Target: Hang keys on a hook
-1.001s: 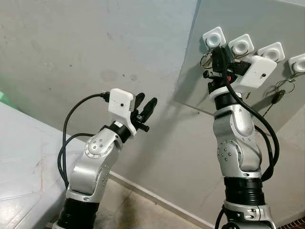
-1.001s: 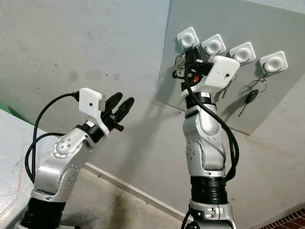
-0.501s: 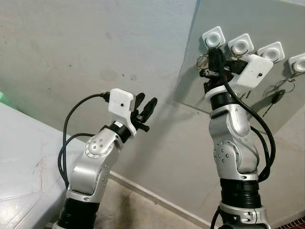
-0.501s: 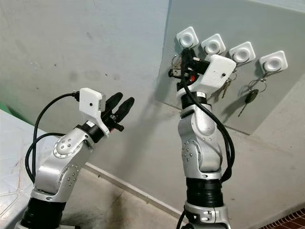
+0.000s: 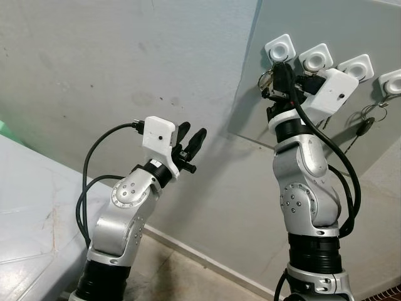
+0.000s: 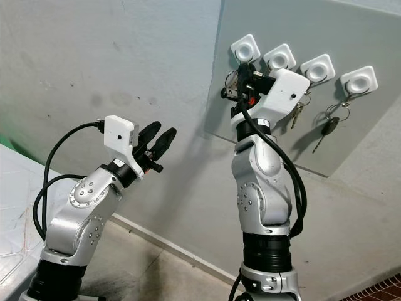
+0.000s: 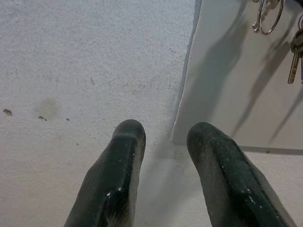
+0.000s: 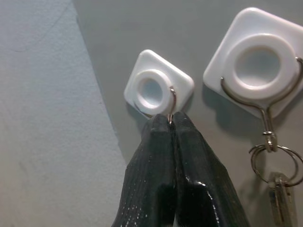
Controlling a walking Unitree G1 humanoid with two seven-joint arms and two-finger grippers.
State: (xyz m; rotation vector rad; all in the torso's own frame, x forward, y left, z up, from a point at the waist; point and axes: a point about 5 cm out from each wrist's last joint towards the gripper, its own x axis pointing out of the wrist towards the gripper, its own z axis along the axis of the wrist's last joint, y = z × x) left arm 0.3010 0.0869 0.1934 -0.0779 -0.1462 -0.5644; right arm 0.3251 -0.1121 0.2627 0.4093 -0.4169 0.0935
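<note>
A row of white square hooks is fixed to a grey board (image 5: 332,22) on the wall. My right gripper (image 8: 171,118) is raised to the leftmost hook (image 8: 154,90) and is shut on a thin wire key ring (image 8: 173,100). The ring's wire curves up against that hook's round centre. In the left eye view the ring (image 5: 266,78) sits just left of the right gripper (image 5: 276,70), under the leftmost hook (image 5: 279,47). My left gripper (image 5: 191,141) is held up lower left, open and holding nothing.
The second hook (image 8: 258,61) carries a wire loop with a ring and keys (image 8: 279,165). A black-headed key (image 5: 363,128) hangs from the far-right hook (image 5: 391,81). The third hook (image 5: 356,67) lies partly behind my right wrist camera. Bare grey wall (image 5: 125,63) lies left of the board.
My right gripper has barely moved and is still at the leftmost hook with the key ring. The left arm has stayed put.
</note>
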